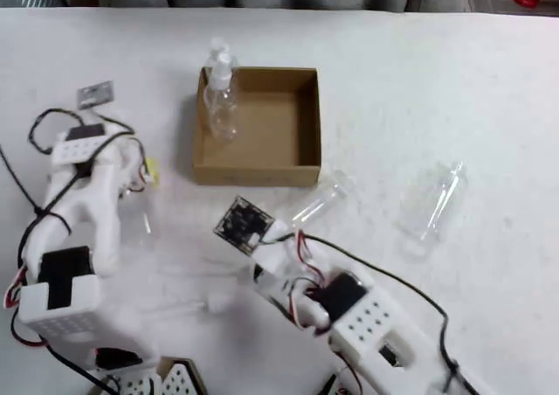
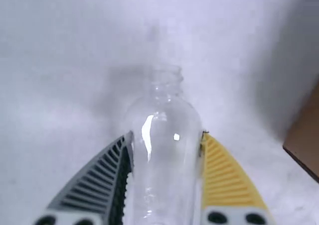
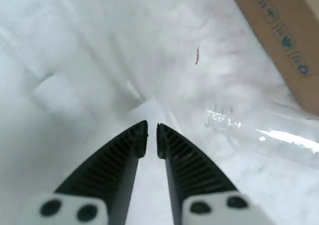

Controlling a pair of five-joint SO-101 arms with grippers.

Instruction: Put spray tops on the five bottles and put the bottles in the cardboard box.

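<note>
My left gripper (image 2: 166, 135) is shut on a clear bottle (image 2: 162, 115) that has no top; its grey and yellow fingers press on the bottle's sides, and the open neck points away from the wrist. In the high view this gripper (image 1: 140, 185) sits left of the cardboard box (image 1: 258, 128). Two bottles with spray tops (image 1: 218, 89) stand inside the box against its left wall. My right gripper (image 3: 152, 130) is low over the table in front of the box, its black fingers shut to a thin slit. A white spray top (image 3: 144, 103) lies just past its tips.
Two more clear bottles lie on the table, one (image 1: 323, 198) by the box's front right corner and one (image 1: 432, 203) further right. The near one (image 3: 269, 140) lies beside my right gripper, below the box wall (image 3: 284, 31). The box corner (image 2: 306, 145) is close to my left gripper.
</note>
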